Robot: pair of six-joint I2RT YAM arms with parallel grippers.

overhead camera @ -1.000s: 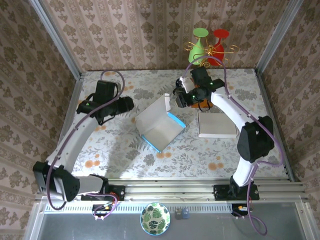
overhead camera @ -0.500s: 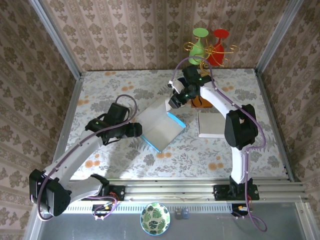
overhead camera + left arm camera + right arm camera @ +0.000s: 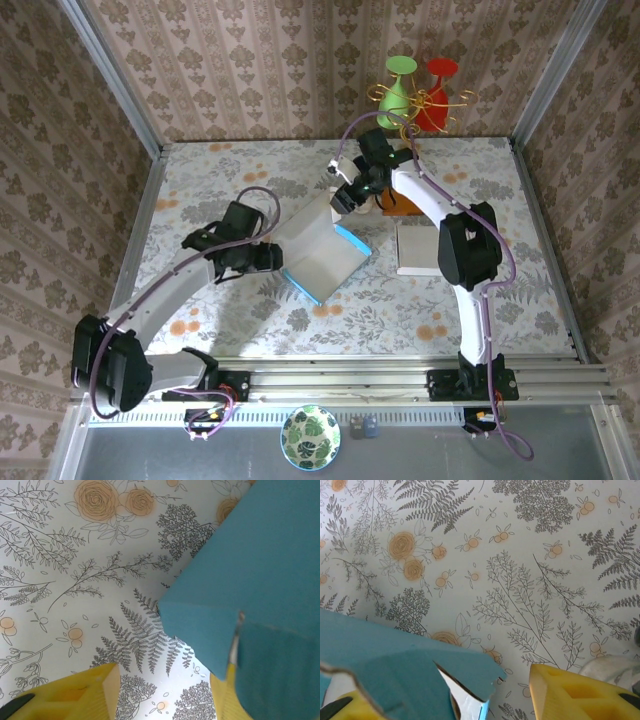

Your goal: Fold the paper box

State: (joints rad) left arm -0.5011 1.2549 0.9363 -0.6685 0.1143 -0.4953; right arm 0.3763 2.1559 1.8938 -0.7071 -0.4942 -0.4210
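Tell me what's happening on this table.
Two arms are working a half-folded paper box in the middle of the table. The left gripper is at the box's left edge, jaws open at a corner; the right gripper, also open, is at the raised far flap. Neither has clamped yet.
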